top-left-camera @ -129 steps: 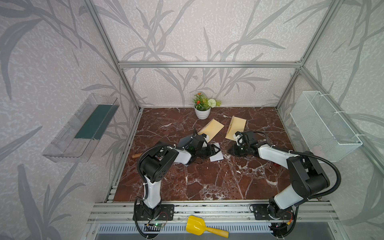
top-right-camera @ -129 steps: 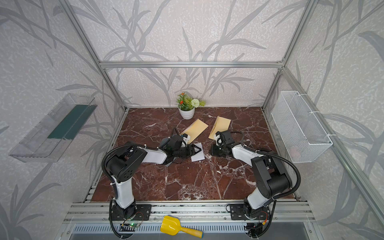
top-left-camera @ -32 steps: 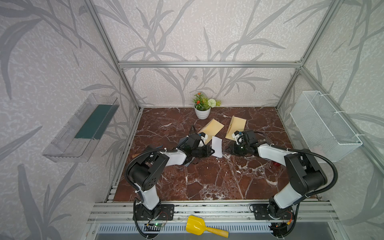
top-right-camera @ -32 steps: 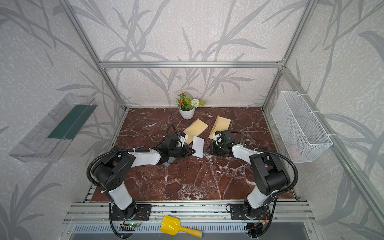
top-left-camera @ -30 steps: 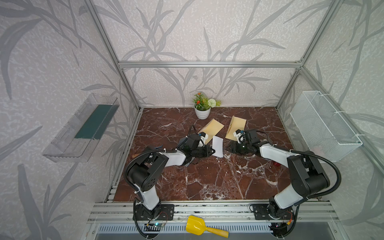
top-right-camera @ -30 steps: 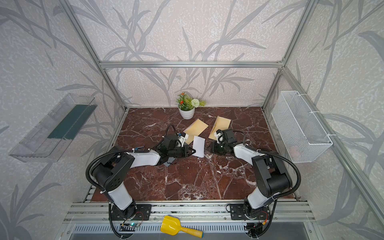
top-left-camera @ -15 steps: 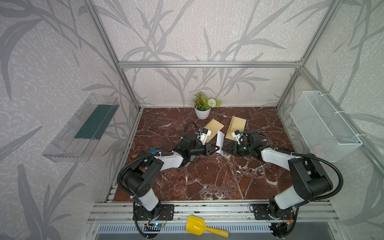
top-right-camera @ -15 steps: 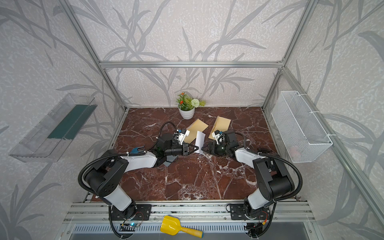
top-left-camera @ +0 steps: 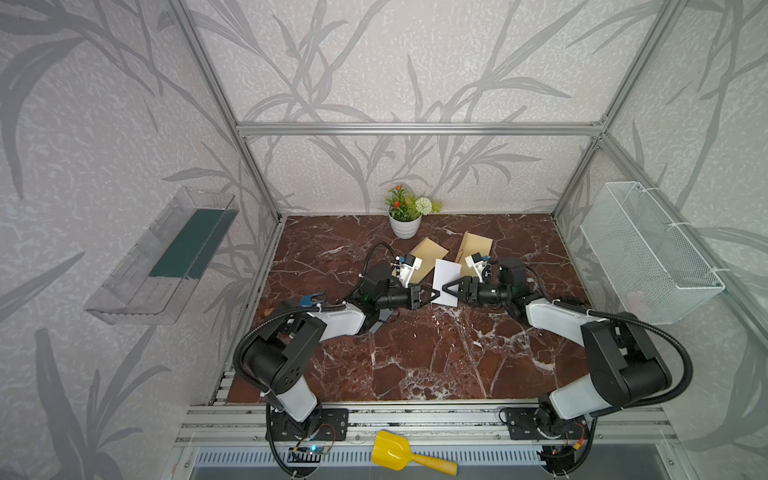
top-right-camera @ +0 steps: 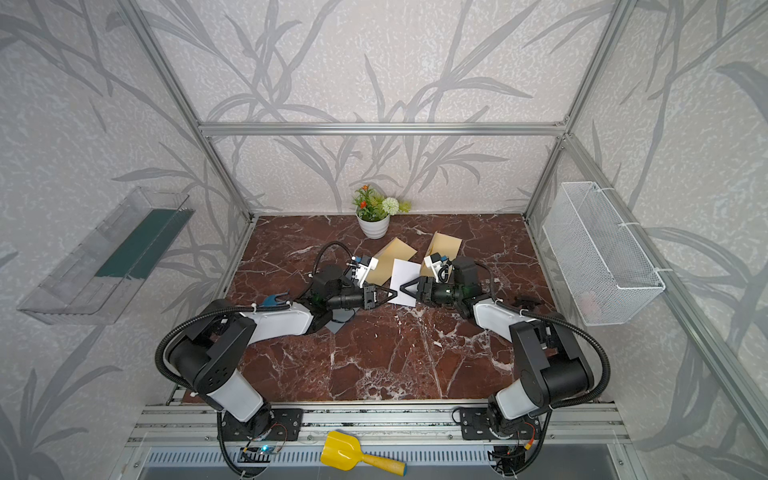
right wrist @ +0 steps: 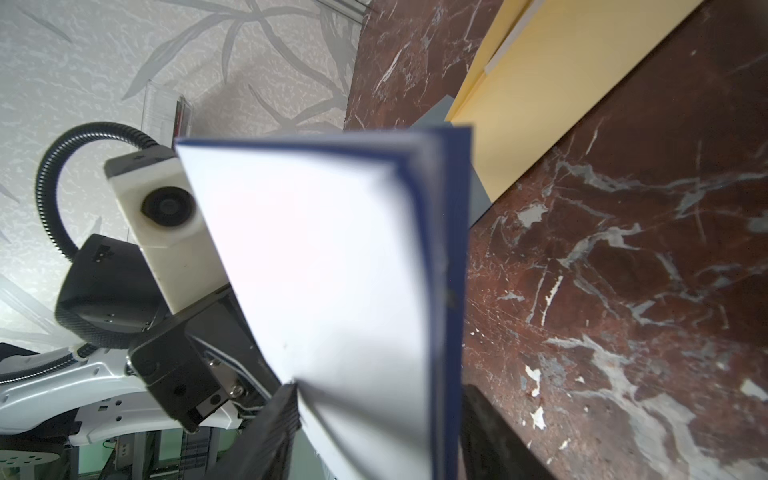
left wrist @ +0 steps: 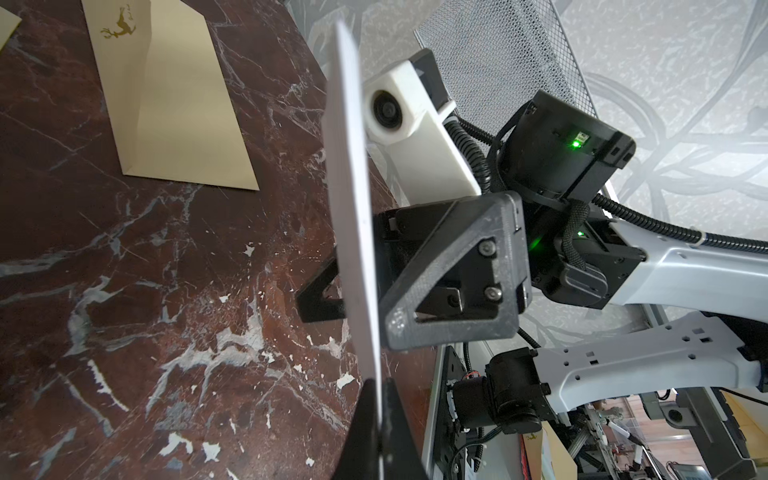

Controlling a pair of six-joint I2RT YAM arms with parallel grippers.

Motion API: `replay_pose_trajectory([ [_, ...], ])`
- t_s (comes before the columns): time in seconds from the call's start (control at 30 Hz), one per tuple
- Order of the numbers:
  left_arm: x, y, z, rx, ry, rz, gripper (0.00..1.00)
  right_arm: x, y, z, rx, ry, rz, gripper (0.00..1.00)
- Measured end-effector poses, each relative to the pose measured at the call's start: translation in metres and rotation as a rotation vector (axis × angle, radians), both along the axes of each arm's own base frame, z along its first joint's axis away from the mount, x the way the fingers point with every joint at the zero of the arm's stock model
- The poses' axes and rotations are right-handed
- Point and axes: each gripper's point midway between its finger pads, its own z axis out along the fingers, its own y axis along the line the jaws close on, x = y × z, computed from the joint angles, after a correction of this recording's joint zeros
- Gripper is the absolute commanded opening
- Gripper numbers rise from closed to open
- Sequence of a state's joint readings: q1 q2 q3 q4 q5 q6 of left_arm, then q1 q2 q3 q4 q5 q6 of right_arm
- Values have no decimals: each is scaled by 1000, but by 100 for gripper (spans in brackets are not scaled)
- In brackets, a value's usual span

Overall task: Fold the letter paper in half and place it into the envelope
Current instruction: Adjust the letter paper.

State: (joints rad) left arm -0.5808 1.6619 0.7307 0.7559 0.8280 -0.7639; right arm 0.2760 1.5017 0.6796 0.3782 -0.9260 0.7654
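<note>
The folded letter paper (top-left-camera: 446, 277) hangs roughly level above the marble table (top-left-camera: 415, 353), its long axis running front to back toward the tan envelopes (top-left-camera: 430, 252), with the left gripper (top-left-camera: 432, 296) clamped on its near edge and the right gripper (top-left-camera: 448, 287) straddling the opposite edge, jaws spread wide.

Front floor (top-left-camera: 415, 365) passable; envelopes (top-left-camera: 428, 252), flower pot (top-left-camera: 404, 227) block rear centre.

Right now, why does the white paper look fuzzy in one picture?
In the right wrist view the paper is close up, blurry and washed-out white; in the left wrist view it is edge-on and less blurry; in both top views, small but crisp.
</note>
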Motion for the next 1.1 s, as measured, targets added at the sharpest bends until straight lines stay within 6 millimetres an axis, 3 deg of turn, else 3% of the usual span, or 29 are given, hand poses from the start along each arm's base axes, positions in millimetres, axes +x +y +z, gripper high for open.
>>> replay_pose_trajectory([
  [0.23,-3,-2,9,-45,-8,-35,0,-3,-11,21,-4,-67,-16,76],
  [0.67,-6,-6,15,-92,1,-70,0,-8,-9,26,43,-46,1,72],
  [1.1,2,-3,4,-84,45,-48,0,-14,-6,50,101,-71,22,31],
])
